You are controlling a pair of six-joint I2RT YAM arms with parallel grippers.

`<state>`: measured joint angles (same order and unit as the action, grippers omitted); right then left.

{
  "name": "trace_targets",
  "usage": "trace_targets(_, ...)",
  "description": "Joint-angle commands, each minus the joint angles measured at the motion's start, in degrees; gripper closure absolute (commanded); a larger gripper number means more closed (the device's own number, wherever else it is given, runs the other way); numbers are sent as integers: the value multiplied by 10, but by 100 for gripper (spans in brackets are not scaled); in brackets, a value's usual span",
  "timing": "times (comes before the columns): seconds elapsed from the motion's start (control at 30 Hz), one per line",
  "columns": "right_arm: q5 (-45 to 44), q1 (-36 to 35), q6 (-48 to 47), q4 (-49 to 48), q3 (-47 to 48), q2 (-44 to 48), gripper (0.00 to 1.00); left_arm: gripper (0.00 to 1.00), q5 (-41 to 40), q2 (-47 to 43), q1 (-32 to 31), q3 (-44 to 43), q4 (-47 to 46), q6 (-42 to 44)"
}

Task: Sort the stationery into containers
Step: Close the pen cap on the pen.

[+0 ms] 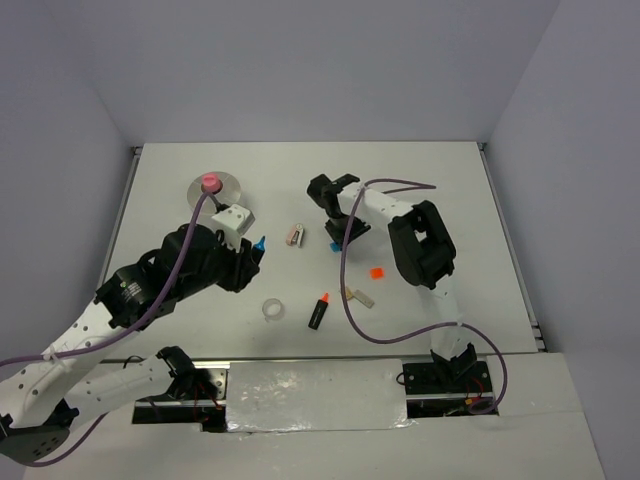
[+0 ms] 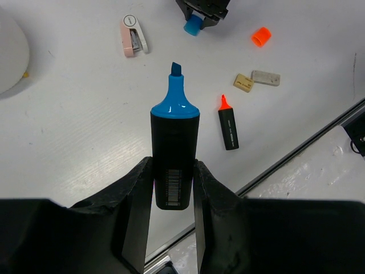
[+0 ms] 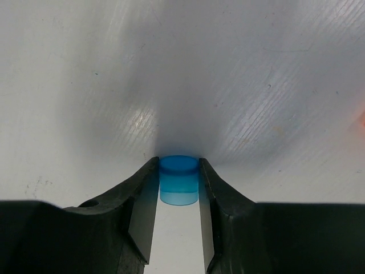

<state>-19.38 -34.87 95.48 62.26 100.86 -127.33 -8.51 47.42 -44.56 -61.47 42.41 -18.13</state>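
Observation:
My left gripper point(image 2: 173, 188) is shut on a black marker with a blue end point(image 2: 174, 142) and holds it above the table, tip pointing away; it also shows in the top view point(image 1: 256, 246). My right gripper point(image 3: 178, 171) is shut on a small blue cap point(image 3: 178, 180) down at the table surface, seen in the top view point(image 1: 334, 243) and the left wrist view point(image 2: 193, 25). The round whitish dish point(image 1: 228, 186) stands at the back left with a pink cylinder point(image 1: 210, 182) in it.
On the table lie a pink-and-white clip-like item point(image 1: 296, 235), an orange cap point(image 1: 377, 272), tan point(image 2: 243, 83) and grey point(image 2: 266, 77) blocks, a black marker with an orange tip point(image 1: 318, 312) and a clear tape ring point(image 1: 271, 310).

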Motion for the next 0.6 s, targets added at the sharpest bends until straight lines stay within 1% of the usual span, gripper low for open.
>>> trace_targets(0.0,-21,-5,-31,-55,-35,11,72,100,14,-5,-1,1,-17,5)
trace_targets(0.03,-26,-3,-69,-72,-40,28,73,100,17,-4,-1,0,-19,4)
trace_targets(0.1,-45,-3,-108,-119,-58,53,74,100,28,-2,-1,-2,-25,1)
trace_targets(0.13,-50,0,-164,-142,-65,87,74,100,33,0,-1,-3,-29,-1)
trace_targets(0.2,-61,2,-223,-206,-95,131,74,100,46,4,-1,-7,-37,-6)
trace_targets(0.23,-65,3,-278,-225,-119,183,74,100,52,6,-1,-8,-42,-9)
trace_targets(0.27,-59,5,-308,-270,-131,210,74,100,65,7,0,-11,-52,-14)
trace_targets(0.3,-48,8,-338,-293,-146,237,74,100,73,10,0,-13,-58,-16)
trace_targets(0.33,-34,12,-400,-317,-172,293,74,100,80,14,0,-14,-66,-23)
trace_targets(0.37,4,13,-433,-365,-185,320,74,100,99,14,-1,-15,-86,-25)
trace_targets(0.4,28,14,-468,-389,-197,347,74,100,115,16,0,-16,-98,-29)
trace_targets(0.43,53,14,-531,-411,-216,372,74,100,133,17,0,-16,-113,-34)
trace_targets(0.47,88,13,-553,-429,-220,418,74,100,172,18,-1,-16,-127,-38)
trace_targets(0.53,128,15,-601,-446,-232,459,74,100,217,19,1,-16,-180,-57)
trace_targets(0.57,149,16,-615,-462,-232,497,74,100,240,21,1,-15,-200,-66)
